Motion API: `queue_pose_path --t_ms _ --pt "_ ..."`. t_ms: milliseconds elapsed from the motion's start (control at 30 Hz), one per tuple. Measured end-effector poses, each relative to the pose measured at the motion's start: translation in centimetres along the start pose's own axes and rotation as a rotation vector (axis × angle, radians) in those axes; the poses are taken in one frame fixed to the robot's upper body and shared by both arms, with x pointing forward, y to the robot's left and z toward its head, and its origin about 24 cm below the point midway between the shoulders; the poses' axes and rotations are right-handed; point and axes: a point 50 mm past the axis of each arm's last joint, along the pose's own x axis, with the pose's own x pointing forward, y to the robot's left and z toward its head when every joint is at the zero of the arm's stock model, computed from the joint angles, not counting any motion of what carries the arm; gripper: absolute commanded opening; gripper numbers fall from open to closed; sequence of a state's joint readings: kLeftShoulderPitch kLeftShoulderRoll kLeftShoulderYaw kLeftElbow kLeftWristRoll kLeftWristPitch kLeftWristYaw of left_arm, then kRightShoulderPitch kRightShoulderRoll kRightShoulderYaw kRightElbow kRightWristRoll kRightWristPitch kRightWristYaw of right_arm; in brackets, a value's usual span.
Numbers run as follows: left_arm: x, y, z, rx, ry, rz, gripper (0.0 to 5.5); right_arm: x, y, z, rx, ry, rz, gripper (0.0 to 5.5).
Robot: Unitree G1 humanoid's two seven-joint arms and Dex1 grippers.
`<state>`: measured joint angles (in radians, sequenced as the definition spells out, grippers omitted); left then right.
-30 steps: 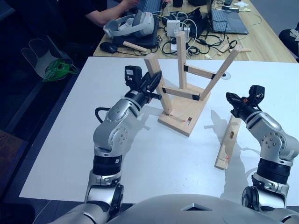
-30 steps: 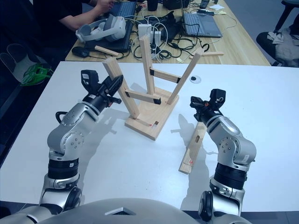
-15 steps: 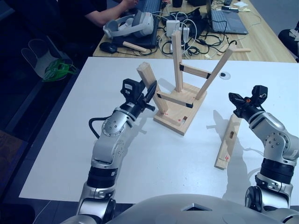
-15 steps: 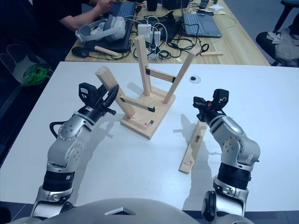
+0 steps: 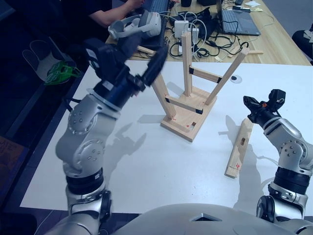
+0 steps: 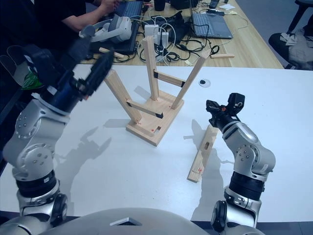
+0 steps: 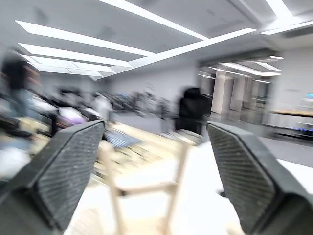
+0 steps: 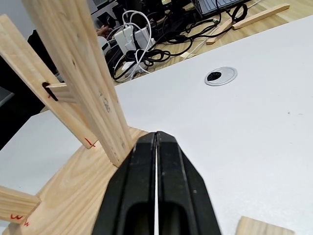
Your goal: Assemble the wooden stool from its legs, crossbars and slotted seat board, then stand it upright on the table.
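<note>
Blur smears the left gripper (image 5: 142,55) at upper left of the left eye view, and it covers the top of one stool leg (image 5: 164,95). The left wrist view's stool (image 7: 146,191) is a pale smear. A frame edge crops the loose leg (image 8: 264,228).

The seat board (image 5: 188,122), legs (image 5: 187,63) and crossbars (image 5: 186,105) are pale bare wood, matt, with fine grain visible close up; the loose leg (image 5: 238,149) is the same unvarnished wood; the table (image 5: 161,166) is white, smooth and matt with a faint sheen; the grommet (image 8: 220,76) set in it is grey, metal or plastic, I cannot tell which; the left gripper (image 7: 154,127) is black, its pads (image 7: 68,171) finely cross-textured and matt; the right gripper (image 8: 156,138) is smooth black plastic with a dull gloss; the desk (image 5: 274,44) is light, smooth wood.
</note>
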<state>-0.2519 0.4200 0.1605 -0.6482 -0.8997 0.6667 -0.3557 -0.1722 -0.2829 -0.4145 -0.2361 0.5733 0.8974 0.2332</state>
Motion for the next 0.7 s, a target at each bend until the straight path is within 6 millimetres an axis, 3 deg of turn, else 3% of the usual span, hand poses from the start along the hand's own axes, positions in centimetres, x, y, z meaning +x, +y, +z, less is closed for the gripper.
queue_pose_path --t_ms 67,133,333,433,600,700 --pt "-0.8 0.2 0.1 -0.107 0.066 -0.048 4.55 -1.8 -1.3 -0.5 -0.137 0.128 0.007 0.44" --pt "-0.7 1.3 0.7 -0.163 0.021 0.046 4.76 -4.2 -2.5 -1.5 -0.318 0.352 0.017 0.79" --pt "0.5 2.6 1.0 -0.167 -0.081 0.261 4.76 -9.7 -2.8 -2.5 -0.854 0.918 0.278 0.79" --pt "1.3 3.0 1.3 -0.153 -0.12 0.315 4.76 -9.4 -2.1 -2.8 -0.992 1.016 0.371 0.79" --pt "1.6 3.2 1.2 -0.125 -0.125 0.352 4.76 -7.6 -1.4 -3.6 -1.047 0.963 0.371 0.79" --pt "1.4 3.4 1.0 -0.112 -0.12 0.369 4.76 -6.9 -0.5 -2.6 -1.012 0.876 0.377 1.32"
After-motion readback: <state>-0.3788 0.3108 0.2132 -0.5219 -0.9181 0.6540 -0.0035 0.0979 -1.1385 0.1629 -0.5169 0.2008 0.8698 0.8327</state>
